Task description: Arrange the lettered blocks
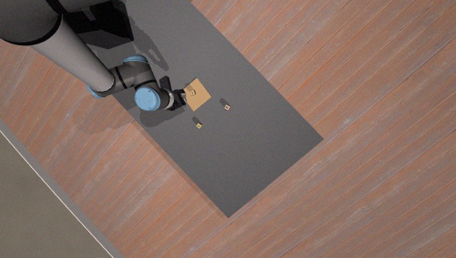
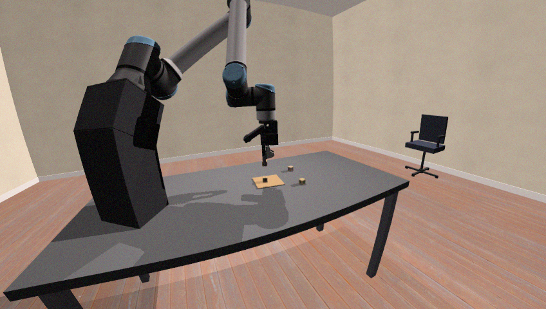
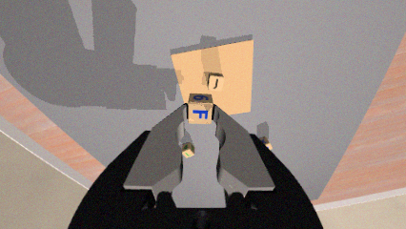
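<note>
My gripper [image 3: 200, 105] is shut on a wooden block [image 3: 200, 110] that shows a blue F on the side facing the wrist camera and a 6 on another face. I hold it in the air above the table, by the near edge of the tan mat [image 1: 198, 94], as the side view shows [image 2: 264, 162]. One block [image 1: 192, 93] [image 3: 216, 78] with a dark letter like a J lies on the mat. A block with a blue mark [image 1: 227, 107] and a block with a green mark [image 1: 199, 126] lie on the table off the mat.
The dark grey table [image 2: 230, 206] carries the robot's black base [image 2: 118, 152] at one end. An office chair [image 2: 425, 143] stands far off on the wooden floor.
</note>
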Tool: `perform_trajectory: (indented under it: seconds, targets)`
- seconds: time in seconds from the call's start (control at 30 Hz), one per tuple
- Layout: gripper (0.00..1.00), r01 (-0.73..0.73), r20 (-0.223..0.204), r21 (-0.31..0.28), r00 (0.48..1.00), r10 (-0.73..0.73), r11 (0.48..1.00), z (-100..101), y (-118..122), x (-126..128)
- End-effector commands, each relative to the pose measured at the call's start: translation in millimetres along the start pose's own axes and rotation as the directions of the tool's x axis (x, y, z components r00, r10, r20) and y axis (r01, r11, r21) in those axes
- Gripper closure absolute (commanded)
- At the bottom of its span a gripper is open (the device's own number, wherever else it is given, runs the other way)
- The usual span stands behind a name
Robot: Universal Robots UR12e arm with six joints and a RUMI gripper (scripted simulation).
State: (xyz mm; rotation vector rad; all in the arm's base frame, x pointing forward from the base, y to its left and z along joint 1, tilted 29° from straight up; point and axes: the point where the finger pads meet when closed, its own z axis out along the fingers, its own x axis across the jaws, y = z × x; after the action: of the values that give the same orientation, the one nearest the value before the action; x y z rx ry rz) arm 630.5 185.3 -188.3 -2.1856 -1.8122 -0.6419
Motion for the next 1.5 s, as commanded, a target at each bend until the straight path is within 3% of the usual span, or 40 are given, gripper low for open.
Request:
perform_trajectory:
  seconds: [0.0,0.4,0.9,0.97,1.47]
  targets:
    - [0.95,-0.138,0.005,-0.003,0.99,0.138,0.99,0,-4,9]
    - [0.95,-0.34,0.003,-0.004,0.941,0.34,0.941,-1,-5,21]
    - [0.95,-0.632,0.001,-0.004,0.775,0.632,0.775,-1,-5,41]
    - [0.95,-0.632,0.001,-0.004,0.775,0.632,0.775,-1,-5,41]
    - [0.95,-0.848,-0.002,-0.003,0.53,0.848,0.53,-2,-5,60]
